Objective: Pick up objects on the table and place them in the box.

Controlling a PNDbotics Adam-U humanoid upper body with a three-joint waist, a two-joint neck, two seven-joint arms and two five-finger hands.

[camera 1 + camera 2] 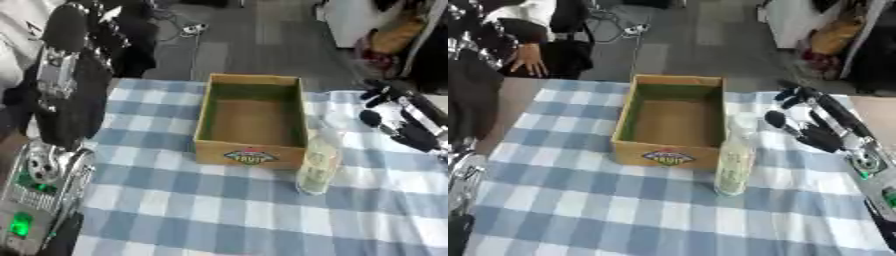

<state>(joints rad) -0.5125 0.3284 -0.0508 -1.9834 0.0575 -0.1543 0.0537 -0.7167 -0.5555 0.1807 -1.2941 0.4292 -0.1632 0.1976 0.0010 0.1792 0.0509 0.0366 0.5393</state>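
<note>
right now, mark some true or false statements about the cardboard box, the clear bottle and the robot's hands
1. The open brown cardboard box holds nothing. True.
2. The clear plastic bottle lies flat inside the box. False: it stands upright on the blue-and-white checked tablecloth, by the box's front right corner.
3. The right hand grips the bottle. False: it is open, to the bottle's right, apart from it.
4. The left hand cannot be seen. True.

The box (251, 118) sat mid-table on the cloth (201, 210), open side up. The bottle (735, 157) stood upright right at its front right corner. The right hand (811, 125) hung off to the right of both, and the left arm (61, 90) was way over left.
</note>
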